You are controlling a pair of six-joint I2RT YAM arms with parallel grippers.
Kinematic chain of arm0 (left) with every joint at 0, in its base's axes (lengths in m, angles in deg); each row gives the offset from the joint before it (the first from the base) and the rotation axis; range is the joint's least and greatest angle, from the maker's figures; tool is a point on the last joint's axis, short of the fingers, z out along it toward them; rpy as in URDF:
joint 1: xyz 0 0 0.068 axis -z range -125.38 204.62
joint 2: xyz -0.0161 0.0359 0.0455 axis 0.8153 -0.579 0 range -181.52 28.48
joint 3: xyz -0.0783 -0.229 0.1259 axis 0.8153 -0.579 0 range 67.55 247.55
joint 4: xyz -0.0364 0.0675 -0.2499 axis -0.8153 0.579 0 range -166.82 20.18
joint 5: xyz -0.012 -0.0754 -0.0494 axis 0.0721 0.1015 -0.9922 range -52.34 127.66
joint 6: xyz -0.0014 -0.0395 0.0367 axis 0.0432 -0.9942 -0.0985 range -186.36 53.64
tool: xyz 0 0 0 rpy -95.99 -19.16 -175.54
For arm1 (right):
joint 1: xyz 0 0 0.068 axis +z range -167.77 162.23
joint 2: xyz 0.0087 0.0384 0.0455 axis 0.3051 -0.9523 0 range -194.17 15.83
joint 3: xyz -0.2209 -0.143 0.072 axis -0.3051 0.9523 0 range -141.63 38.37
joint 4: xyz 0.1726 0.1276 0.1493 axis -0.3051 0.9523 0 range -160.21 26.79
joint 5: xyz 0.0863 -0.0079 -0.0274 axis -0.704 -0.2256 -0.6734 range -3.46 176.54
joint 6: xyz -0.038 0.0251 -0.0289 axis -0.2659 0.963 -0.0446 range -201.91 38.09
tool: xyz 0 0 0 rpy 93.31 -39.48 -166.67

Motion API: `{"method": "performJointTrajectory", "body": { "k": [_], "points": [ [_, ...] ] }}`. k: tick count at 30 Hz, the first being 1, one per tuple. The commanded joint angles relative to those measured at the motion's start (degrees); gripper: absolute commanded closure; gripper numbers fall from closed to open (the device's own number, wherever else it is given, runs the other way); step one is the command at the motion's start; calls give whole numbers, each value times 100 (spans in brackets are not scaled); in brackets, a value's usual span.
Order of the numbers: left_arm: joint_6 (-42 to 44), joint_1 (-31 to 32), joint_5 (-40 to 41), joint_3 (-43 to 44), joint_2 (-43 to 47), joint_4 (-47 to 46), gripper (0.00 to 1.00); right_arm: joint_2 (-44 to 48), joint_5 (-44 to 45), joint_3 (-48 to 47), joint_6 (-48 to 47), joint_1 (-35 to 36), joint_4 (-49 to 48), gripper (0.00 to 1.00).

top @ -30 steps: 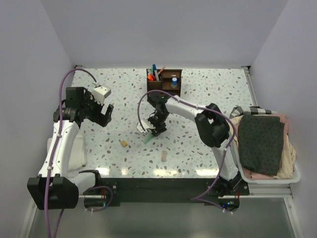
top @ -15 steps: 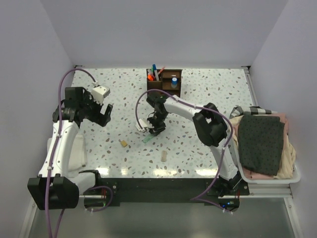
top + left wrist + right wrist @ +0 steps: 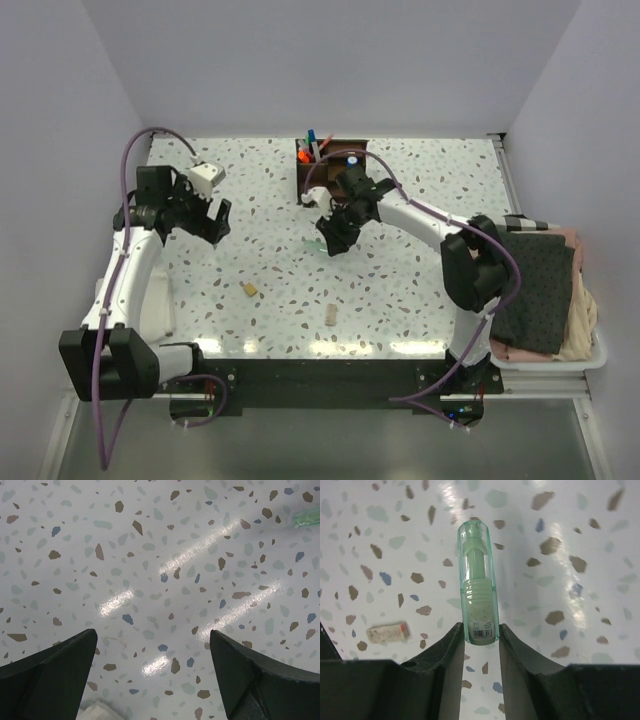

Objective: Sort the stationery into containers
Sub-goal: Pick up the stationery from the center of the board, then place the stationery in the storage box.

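though farther before, right claw [image 3: 479, 630] with green marker [image 3: 477, 580] now near organizer [image 3: 303, 176]

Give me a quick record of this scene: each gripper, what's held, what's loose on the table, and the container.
Left gripper: open, empty, over the speckled table
Right gripper: shut on translucent green marker
Loose on table: two small tan eraser blocks
Container: dark brown wooden organizer box, pens standing inside
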Motion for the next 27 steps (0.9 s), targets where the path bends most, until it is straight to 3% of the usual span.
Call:
{"method": "performJointTrajectory", "body": {
  "k": [1,11,27],
  "points": [
    [-145,-36,-378,464,-313,-453,0,372,1189,88,1638,55,-575,100],
    [-162,-36,-423,614,-568,-628,0,530,3660,-35,3289,-51,-716,100],
    [-321,-36,-326,157,-489,-954,0,-208,3670,-861,4029,-631,-672,100]
  ]
}}
